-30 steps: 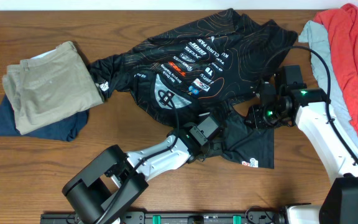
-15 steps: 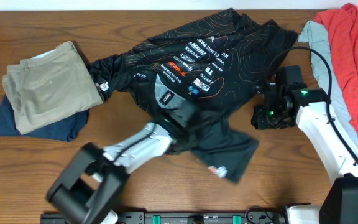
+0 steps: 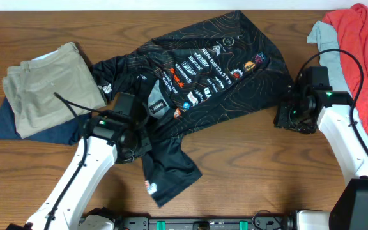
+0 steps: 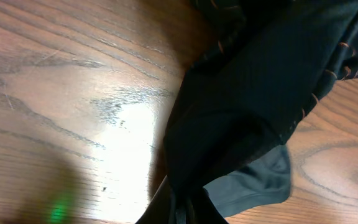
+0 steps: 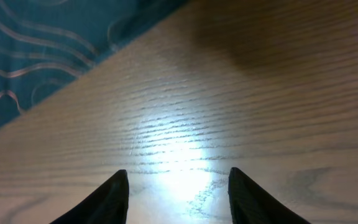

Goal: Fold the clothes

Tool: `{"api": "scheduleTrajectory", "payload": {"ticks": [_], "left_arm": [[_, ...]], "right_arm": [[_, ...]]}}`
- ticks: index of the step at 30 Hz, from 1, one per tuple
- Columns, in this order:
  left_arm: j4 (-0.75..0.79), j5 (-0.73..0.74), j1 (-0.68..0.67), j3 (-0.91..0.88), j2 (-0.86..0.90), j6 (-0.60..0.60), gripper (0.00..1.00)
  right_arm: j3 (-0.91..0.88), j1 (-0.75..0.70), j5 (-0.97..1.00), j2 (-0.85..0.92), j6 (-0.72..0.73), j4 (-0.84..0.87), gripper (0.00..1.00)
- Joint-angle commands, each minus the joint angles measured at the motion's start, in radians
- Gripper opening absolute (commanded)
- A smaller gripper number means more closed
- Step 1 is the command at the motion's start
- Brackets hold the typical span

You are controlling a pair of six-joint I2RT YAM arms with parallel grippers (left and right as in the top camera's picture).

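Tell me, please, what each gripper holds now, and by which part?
The left gripper is shut on the black jersey, pinching a bunched fold at its near left edge. The right gripper is open above the table and holds nothing.

overhead looks straight down; 2 wrist views close over table (image 3: 235, 160), all sharing jersey (image 3: 203, 70).

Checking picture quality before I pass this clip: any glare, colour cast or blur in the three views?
Overhead: evenly lit and sharp, logos on the jersey legible. Left wrist: white glare on the table, green glow lower left. Right wrist: glare ahead of the right gripper; the jersey looks teal there.
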Motion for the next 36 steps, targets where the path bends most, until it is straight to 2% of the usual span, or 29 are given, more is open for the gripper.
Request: {"api": "scheduleTrajectory", "payload": {"ticks": [1,7,19,32,34,35,36], "left_arm": [[-0.01,-0.018,0.018,-0.004,-0.003,0.061,0.06],[-0.011,-0.032,0.019,-0.004,-0.003,0.062,0.06],[0.002,-0.031,0.019,-0.004,-0.003,0.06,0.06],[0.01,-0.031,0.019,-0.004,-0.003,0.056,0.06],[0.013,-0.031,0.019,-0.004,-0.003,0.056,0.06],[0.016,-0.031,0.019,-0.004,-0.003,0.056,0.06],[0.018,-0.031,0.019,-0.004,-0.003,0.056,0.06]], "right_arm": [[0.016,-0.019,0.068,0.015,0.07,0.012,0.53],[0.016,-0.048,0.11,0.101,0.094,0.106,0.55],[0.016,-0.118,0.081,0.329,0.147,0.438,0.58],[0.016,-0.117,0.034,0.485,0.15,0.579,0.6],[0.016,-0.117,0.014,0.485,0.15,0.587,0.56],[0.016,-0.117,0.0,0.485,0.15,0.591,0.51],[0.016,-0.117,-0.008,0.485,0.15,0.591,0.41]]}}
